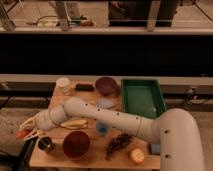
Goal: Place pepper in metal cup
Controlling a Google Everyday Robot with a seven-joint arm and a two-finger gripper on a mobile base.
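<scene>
The small red-orange pepper (21,133) sits at the far left edge of the wooden table (57,100), right between the pale fingers of the two-finger gripper (26,131). The gripper's fingers close around it, one above and one below, so the pepper is grasped at the tip of the arm and held just off the table's left side. Only its reddish end shows past the fingers.

Just to the right and a little lower stands the small shiny grey metal cup (46,145) with its dark inside, upright near the table's front-left corner. The pepper is near the cup but not over it; it lies up and to the left of the rim.

Beside the metal cup sits the larger orange-brown bowl (76,144). Behind that, partly under the arm, lies a pale yellow elongated fruit (74,123). A small blue cup (102,128) stands near the table's middle, a dark bunch of grapes (119,143) lies in front of it, and a round yellow-red apple (137,156) rests at the front right.

The thick white arm (115,122) stretches across the table from lower right to the left edge. At the back are a dark purple bowl (106,85) and a green rectangular tray (143,97).
</scene>
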